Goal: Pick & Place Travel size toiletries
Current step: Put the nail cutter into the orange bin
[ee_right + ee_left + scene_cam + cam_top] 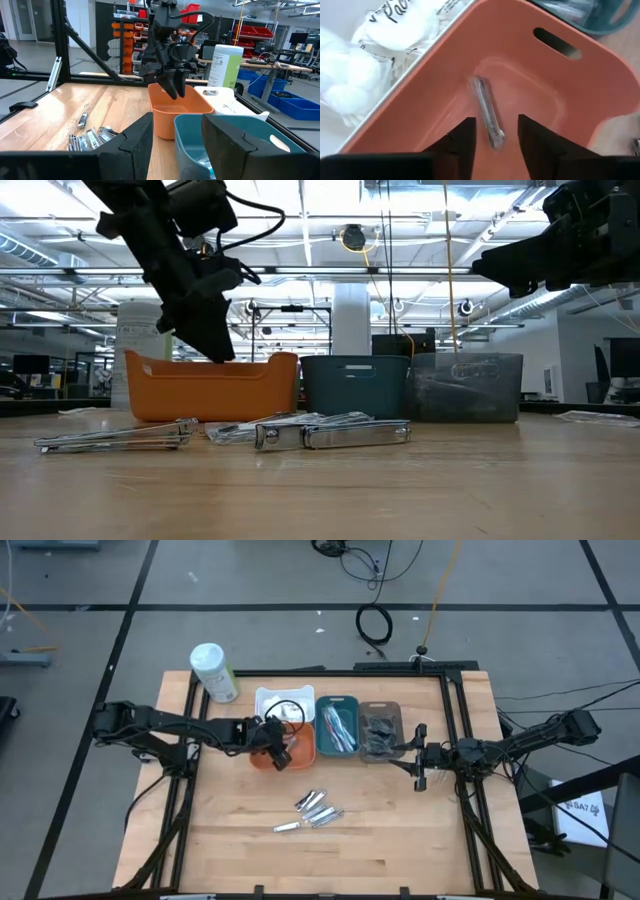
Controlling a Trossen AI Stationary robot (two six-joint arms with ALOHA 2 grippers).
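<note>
A slim silvery item in clear wrap (487,112) lies on the floor of the orange tray (530,65), its near end well below the fingertips of my left gripper (496,125). That gripper (278,750) stands open over the tray, pointing steeply down into it, and I see no finger on the item. Several more silvery wrapped toiletries (315,810) lie in a loose cluster on the wooden table, near its middle. My right gripper (420,755) waits open at the table's right, level, beside the grey tray (380,730), with nothing between its fingers.
A white tray (285,705) with white packets stands behind the orange one. A teal tray (338,725) with slim items and the grey tray with dark packets follow to the right. A white bottle with a green label (215,672) stands at the far left. The nearest part of the table is bare wood.
</note>
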